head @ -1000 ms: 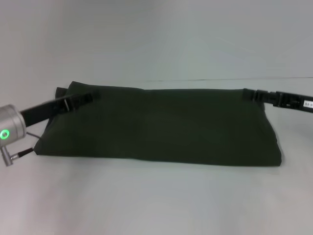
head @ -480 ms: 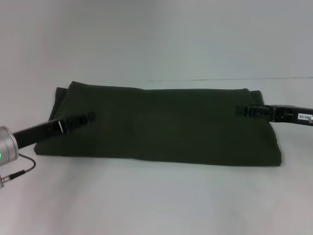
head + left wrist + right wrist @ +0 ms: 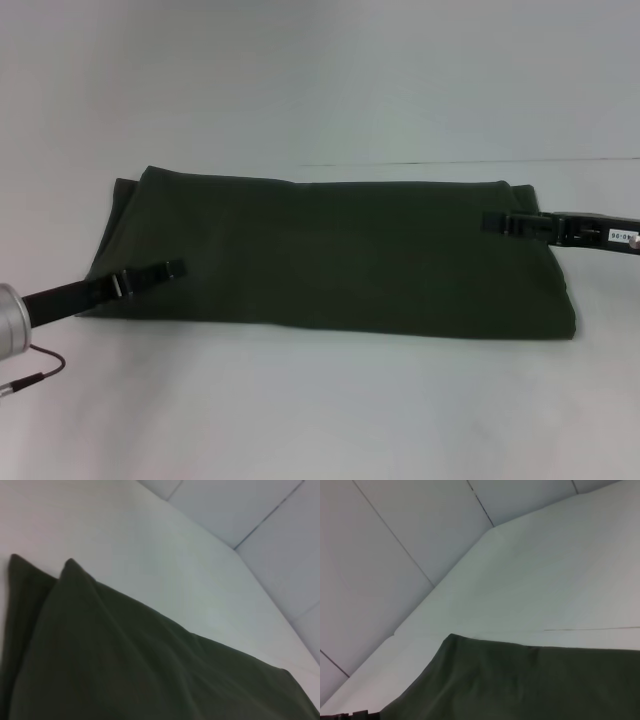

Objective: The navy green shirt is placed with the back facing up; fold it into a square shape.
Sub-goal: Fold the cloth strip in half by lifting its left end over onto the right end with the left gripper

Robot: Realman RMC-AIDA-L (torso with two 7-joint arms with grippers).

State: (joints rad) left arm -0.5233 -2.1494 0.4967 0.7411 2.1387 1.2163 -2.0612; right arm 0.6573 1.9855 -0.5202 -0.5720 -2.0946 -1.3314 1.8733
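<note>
While lying flat, navy green shirt (image 3: 330, 255) forms smooth matte cloth rectangle.

A pale white table (image 3: 300, 400) meets a plain panelled wall (image 3: 410, 525) behind.

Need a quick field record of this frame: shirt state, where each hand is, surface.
shirt: navy green shirt, folded into a long flat band lying across the table, plain side up, no lettering visible
fold state: wide rectangle, not yet square
left hand: over the shirt's left end near its front edge; whether it touches the cloth is unclear
right hand: over the shirt's right end, near the far edge
surface: white table
layers: two stacked corners visible at the left end
</note>
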